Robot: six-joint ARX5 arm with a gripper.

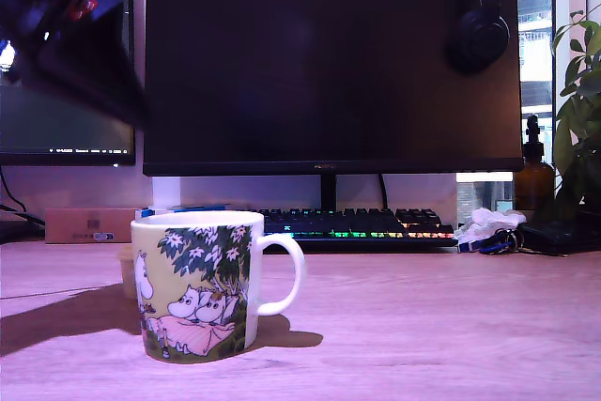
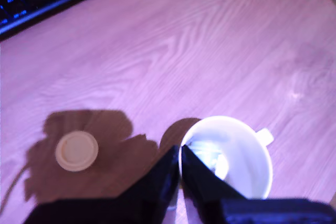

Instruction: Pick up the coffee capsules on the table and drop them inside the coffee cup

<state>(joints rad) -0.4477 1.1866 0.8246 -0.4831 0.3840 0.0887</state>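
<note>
In the exterior view, the dark, blurred robot arm (image 1: 70,30) is hanging high at the exterior view's left, and its gripper is not making itself out there. The pale yellowish ceramic mug with a white handle and cartoon print (image 1: 197,285) is standing upright on the light wood-grain table (image 1: 423,326). 1 small whitish tapered capsule (image 1: 126,267) is peeking out just behind the mug, on the exterior view's left. Behind are sitting 2 dark monitors, the big one (image 1: 329,58) with black headphones (image 1: 481,30) hanging on it, 1 lit keyboard (image 1: 357,225), a brown bottle (image 1: 533,176) and a leafy plant (image 1: 577,100).

Over to the wrist view: the black gripper (image 2: 180,166) is hovering above the mug's rim (image 2: 262,153), fingertips pressing together with nothing showing between them. Something pale is lying inside the mug, too blurred to tell. The 1 whitish capsule (image 2: 76,151) is resting on the table beside the mug, in the arm's shadow.
</note>
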